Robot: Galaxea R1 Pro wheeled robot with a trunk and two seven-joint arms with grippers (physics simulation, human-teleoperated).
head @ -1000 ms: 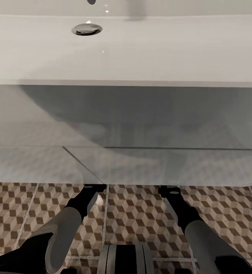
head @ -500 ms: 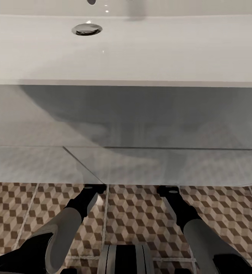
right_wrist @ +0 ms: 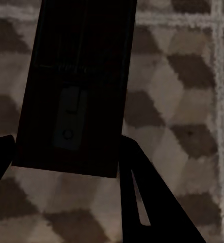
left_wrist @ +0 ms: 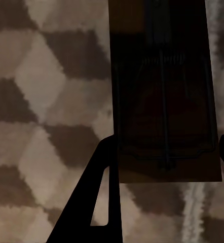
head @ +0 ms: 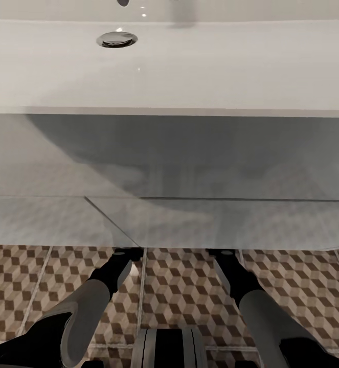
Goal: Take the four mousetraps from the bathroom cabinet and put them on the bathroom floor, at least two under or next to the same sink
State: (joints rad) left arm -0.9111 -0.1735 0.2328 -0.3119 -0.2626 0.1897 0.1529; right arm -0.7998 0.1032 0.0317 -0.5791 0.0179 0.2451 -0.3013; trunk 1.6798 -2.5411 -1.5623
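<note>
Clamping seemingly shadowed mousetraps (left_wrist: 165, 101) (right_wrist: 76, 86), both grippers (left_wrist: 165, 167) (right_wrist: 66, 162)

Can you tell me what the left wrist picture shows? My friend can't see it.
A mousetrap, a flat tan plate with dark spring wire, sits between the two dark fingers of the left gripper. Behind it is the floor, tiled in a brown and beige cube pattern.

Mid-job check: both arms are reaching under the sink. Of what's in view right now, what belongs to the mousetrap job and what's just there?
Belongs to the job:
- mousetrap between the left gripper fingers
- second mousetrap between the right gripper fingers
- bathroom sink, arms reaching beneath it
- cube-patterned bathroom floor

Just there:
- chrome drain in the basin
- robot's base
</note>
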